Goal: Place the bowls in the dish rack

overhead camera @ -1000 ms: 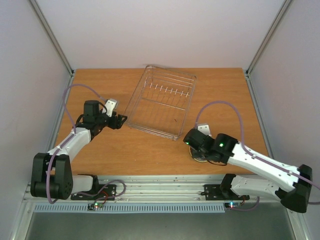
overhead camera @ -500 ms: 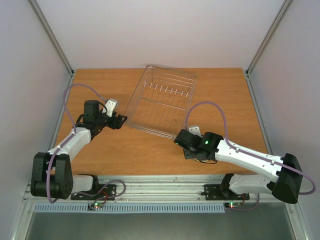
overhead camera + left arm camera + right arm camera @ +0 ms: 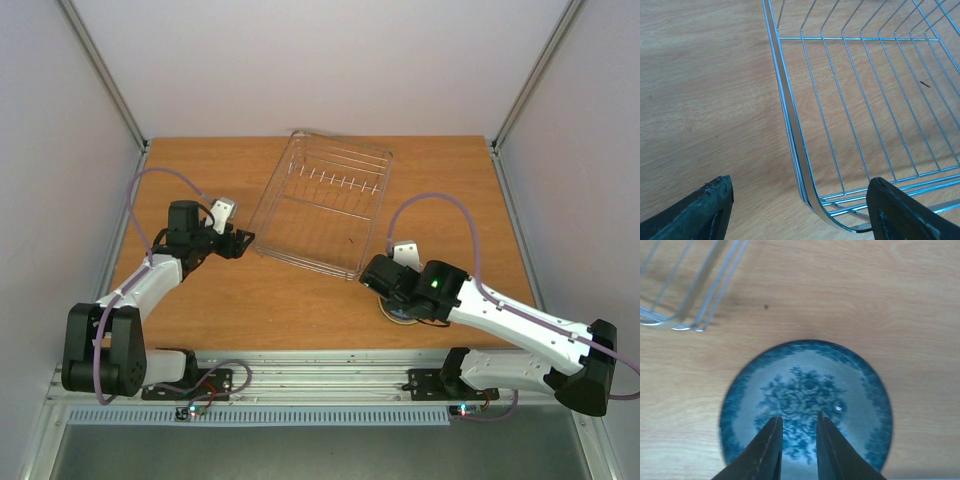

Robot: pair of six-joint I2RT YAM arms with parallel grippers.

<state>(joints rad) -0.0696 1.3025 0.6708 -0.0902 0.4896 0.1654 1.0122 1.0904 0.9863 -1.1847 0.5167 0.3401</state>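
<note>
The blue-and-white bowl lies directly below the right pincer, its fingers narrowly parted and empty; the left pincer gapes wide.

bowl on table, near right of dish rack

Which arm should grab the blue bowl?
Right. Its pincer hovers directly over the blue-and-white bowl, nearly closed. The left pincer sits open at the dish rack corner, away from the bowl.

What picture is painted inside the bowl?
Blue flowers in the middle of the bowl, with a darker blue band round the rim. The right wrist view shows it best.
</note>
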